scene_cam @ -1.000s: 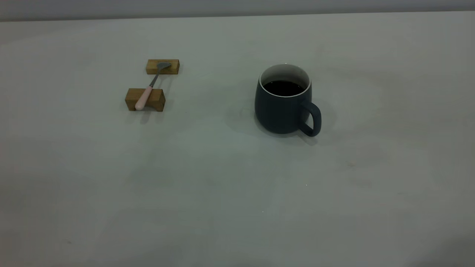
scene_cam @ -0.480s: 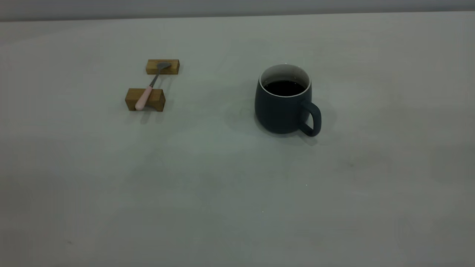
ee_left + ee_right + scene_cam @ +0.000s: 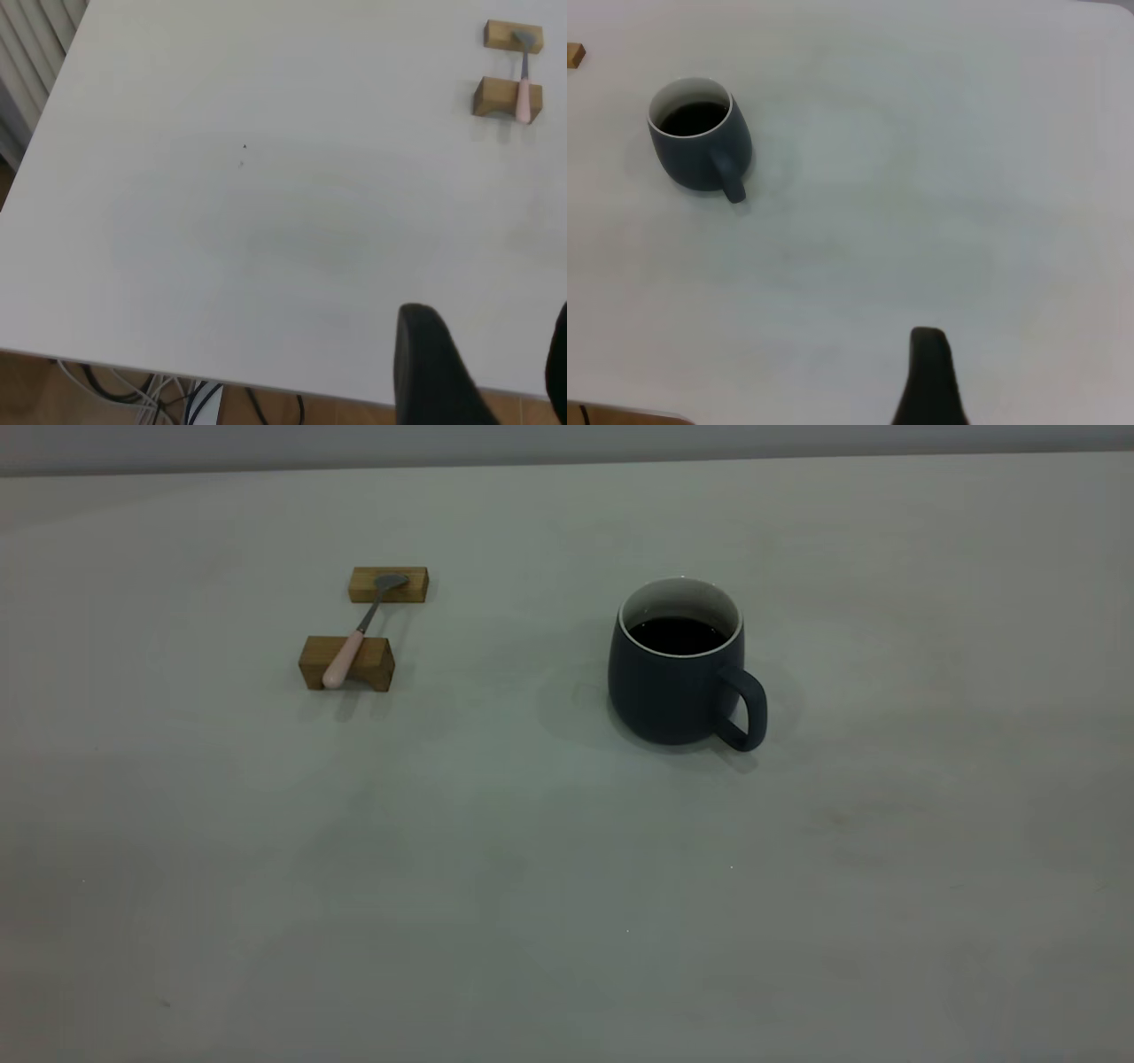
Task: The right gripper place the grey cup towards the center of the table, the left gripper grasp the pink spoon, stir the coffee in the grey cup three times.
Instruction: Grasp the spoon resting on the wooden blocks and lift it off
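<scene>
- nothing's really kicked off as far as i can see. the grey cup (image 3: 678,664) sits on the table (image 3: 567,886), a bit right of the middle in the exterior view, upright, handle turned toward the camera and to the right
- the coffee (image 3: 677,634) is in there, dark and flat, well below the rim
- the pink spoon (image 3: 356,641) is off to the left, well apart from the cup, lying across two wooden blocks (image 3: 347,662). pink handle end on the nearer block, metal bowl on the farther one
- neither arm shows in the exterior view. the left gripper (image 3: 483,372) only pokes in at the edge of its own wrist view, above the table's edge and far from the spoon. two dark fingers with a gap between them, so apart, holding nothing
- the right gripper (image 3: 930,376) hangs well back from the cup. i only see one dark finger tip, so can't tell if it's spread or closed
- so: cup move, spoon grab and all three stirs look still left to do
</scene>
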Robot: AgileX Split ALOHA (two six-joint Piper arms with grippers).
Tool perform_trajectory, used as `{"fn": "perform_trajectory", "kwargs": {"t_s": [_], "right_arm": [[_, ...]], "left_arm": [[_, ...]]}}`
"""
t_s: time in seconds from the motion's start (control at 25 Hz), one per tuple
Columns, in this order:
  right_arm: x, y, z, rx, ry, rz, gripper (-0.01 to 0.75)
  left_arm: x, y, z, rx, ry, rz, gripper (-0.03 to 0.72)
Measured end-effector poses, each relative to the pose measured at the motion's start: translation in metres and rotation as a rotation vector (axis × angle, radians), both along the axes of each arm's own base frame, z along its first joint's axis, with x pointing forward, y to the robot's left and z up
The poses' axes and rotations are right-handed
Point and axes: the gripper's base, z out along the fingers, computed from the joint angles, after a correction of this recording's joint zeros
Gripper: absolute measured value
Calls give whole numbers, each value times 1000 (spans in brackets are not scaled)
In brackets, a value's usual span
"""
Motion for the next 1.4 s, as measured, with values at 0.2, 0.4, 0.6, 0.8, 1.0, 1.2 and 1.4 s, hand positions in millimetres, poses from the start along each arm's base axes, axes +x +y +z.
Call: {"fn": "perform_trajectory", "kwargs": {"t_s": [0.2, 0.4, 0.6, 0.8, 1.0, 1.2, 1.4], "right_arm": [[-1, 0, -2, -4, 25, -3, 622], [-2, 1, -2, 8, 30, 5, 611], [-2, 1, -2, 8, 31, 5, 558], [-2, 1, -2, 8, 31, 5, 501], [-2, 1, -2, 8, 31, 5, 448], [-2, 1, -2, 8, 31, 5, 410], [-2, 1, -2, 8, 31, 5, 391]], "left_arm": [[0, 0, 0, 0, 0, 0, 394], [0, 0, 0, 0, 0, 0, 394], [0, 0, 0, 0, 0, 0, 394], [0, 0, 0, 0, 0, 0, 394], [0, 0, 0, 0, 0, 0, 394], [0, 0, 0, -4, 0, 0, 394], [10, 2, 6, 2, 24, 27, 394]]}}
